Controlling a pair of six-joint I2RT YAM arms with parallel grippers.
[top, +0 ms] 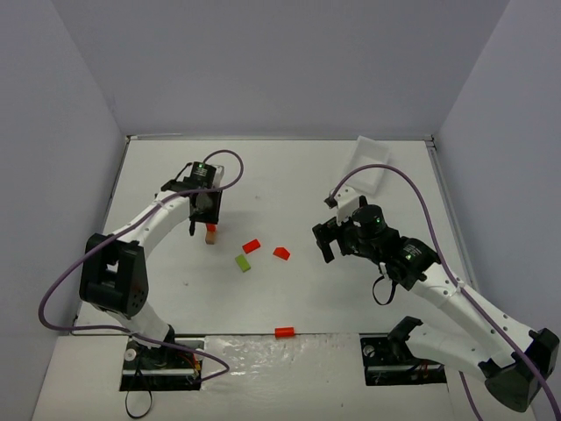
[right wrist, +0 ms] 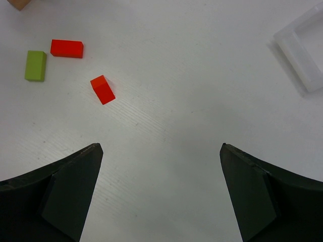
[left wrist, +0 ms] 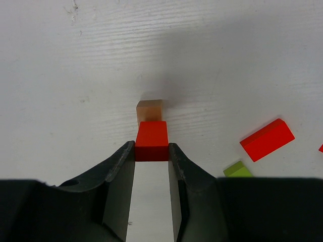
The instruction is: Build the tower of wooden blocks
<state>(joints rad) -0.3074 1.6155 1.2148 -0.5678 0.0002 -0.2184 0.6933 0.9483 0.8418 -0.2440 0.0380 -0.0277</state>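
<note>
Clamping red block [left wrist: 151,135] in left gripper [left wrist: 151,147] over tan block [left wrist: 150,110], toward table's [top: 307,175] left edge. Holding right gripper [right wrist: 161,146] wide apart.

You see a white counter [top: 351,289] with a faint ribbed grain. The wood block tower [top: 210,233] shows you two colours: a plain tan block [left wrist: 150,111] and a bright red block [left wrist: 151,136]. Identify the loose pieces by colour: long red block [left wrist: 267,139], lime green block [right wrist: 35,65], small red block [right wrist: 103,89] and near-edge red block [top: 284,332]. The tray [right wrist: 292,60] is white. The left end effector [left wrist: 151,150] and right end effector [right wrist: 161,148] are matt black. The cables [top: 44,307] are purple.
</note>
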